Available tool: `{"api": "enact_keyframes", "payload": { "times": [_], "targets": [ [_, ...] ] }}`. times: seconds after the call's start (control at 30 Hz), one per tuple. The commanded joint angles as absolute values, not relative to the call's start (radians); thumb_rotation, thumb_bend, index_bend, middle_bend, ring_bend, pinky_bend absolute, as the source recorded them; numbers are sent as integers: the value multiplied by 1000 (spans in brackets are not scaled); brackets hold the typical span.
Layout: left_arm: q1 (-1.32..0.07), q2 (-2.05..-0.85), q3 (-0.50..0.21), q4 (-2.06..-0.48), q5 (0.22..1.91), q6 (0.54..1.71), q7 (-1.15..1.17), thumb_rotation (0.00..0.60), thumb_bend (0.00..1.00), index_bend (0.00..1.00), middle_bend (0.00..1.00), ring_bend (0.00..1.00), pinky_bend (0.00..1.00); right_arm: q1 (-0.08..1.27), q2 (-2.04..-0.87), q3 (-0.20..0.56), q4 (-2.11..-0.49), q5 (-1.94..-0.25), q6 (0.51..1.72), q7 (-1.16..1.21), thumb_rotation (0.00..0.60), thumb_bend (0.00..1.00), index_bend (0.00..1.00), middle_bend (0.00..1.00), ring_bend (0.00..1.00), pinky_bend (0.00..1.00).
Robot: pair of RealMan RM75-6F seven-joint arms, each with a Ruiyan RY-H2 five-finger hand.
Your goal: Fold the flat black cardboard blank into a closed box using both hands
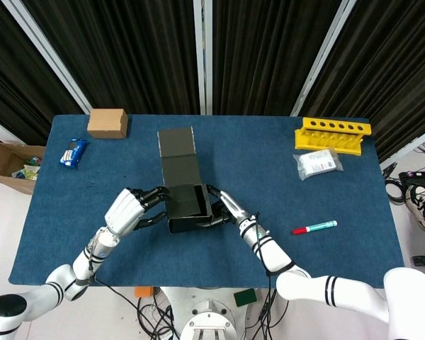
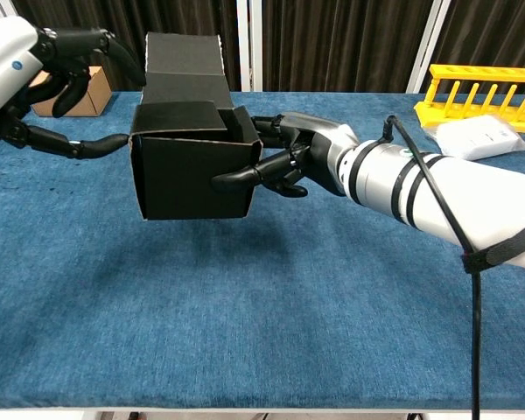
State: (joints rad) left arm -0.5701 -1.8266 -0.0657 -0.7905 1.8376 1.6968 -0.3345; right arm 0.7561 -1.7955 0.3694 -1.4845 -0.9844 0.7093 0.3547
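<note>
The black cardboard box (image 1: pixel 187 207) (image 2: pixel 191 166) is lifted above the blue table, partly folded, its long lid flap (image 1: pixel 178 152) standing open toward the far side. My right hand (image 1: pixel 227 207) (image 2: pixel 289 162) grips the box's right wall, thumb across the front face. My left hand (image 1: pixel 131 209) (image 2: pixel 48 83) is open at the left side, fingertips at its edge, not gripping. One side flap (image 2: pixel 177 118) lies folded inward over the opening.
A small brown carton (image 1: pixel 107 122) and a blue snack packet (image 1: pixel 72 151) lie at the far left. A yellow rack (image 1: pixel 333 133), a plastic bag (image 1: pixel 319 163) and a red-capped marker (image 1: pixel 314 227) are on the right. A cardboard bin (image 1: pixel 10 163) stands off the left edge.
</note>
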Motion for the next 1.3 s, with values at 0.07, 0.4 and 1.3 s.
{"api": "enact_keyframes", "payload": {
  "times": [0.07,0.4,1.3],
  "targets": [
    [-588,-1851,-40,-723,1846,1685,-350,600,183,416,381,790,978,771,-1819,362,-1447,-992,703,351,600,176,585,497,798,1000],
    [-598,-1952,8,-503,1834,1665,-442,600,171,500,443,790,978,786,-1877,351,-1321,-1039,660,419,600,176,582,484,796,1000],
    [-595,-2036,115,-385,1816,1613,-495,600,162,428,391,782,972,780,-1910,217,-1139,-1385,756,625,600,176,482,377,778,1000]
  ]
}}
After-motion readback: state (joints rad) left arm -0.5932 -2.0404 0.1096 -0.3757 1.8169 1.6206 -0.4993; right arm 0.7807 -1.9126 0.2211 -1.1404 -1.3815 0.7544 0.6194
